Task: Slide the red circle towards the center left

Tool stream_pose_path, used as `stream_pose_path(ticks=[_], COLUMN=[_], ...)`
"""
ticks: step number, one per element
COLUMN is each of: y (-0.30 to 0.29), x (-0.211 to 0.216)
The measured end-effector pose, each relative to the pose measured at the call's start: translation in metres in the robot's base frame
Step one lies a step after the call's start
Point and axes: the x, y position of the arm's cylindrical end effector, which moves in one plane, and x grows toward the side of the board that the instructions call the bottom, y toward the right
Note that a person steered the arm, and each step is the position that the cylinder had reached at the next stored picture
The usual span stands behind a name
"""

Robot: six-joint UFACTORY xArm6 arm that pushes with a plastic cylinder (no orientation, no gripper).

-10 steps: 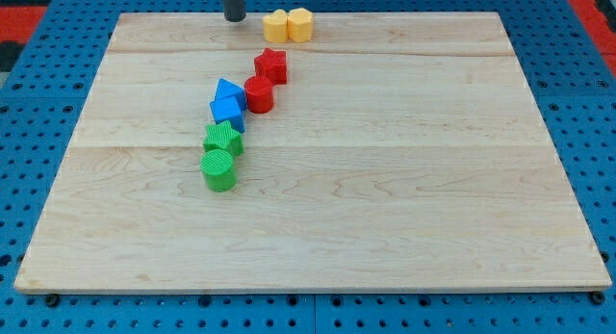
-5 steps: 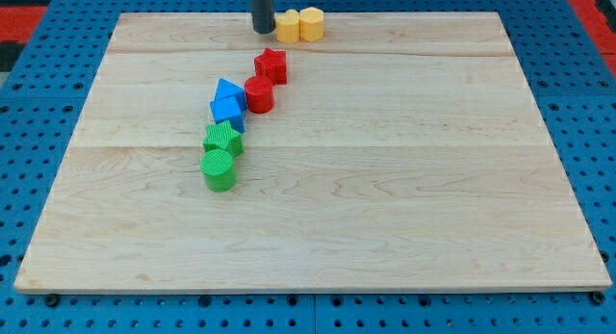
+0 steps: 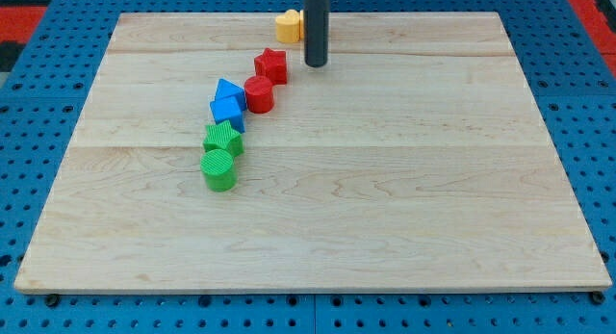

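The red circle (image 3: 259, 93) stands on the wooden board (image 3: 385, 180), left of centre towards the view's top. It touches the blue triangle (image 3: 227, 89) on its left and sits just below-left of the red star (image 3: 272, 64). My tip (image 3: 316, 63) is down on the board, right of the red star and up-right of the red circle, apart from both. The rod hides one of the two yellow blocks; the other yellow block (image 3: 287, 26) shows to its left.
A blue block (image 3: 228, 112), a green star-like block (image 3: 223, 138) and a green cylinder (image 3: 218, 168) run in a line down-left from the red circle. Blue pegboard surrounds the board.
My tip has moved right and towards the view's bottom, from left of the yellow blocks to right of the red star. The yellow blocks shifted slightly right earlier. The other blocks have not moved.
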Motion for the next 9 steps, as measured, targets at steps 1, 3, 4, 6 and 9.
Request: stream_pose_path(ticks=[1,3,4,6,9], y=[0.002,-0.007,-0.027,-0.051,-0.086], x=[0.044,0.107,0.103,0.076,0.016])
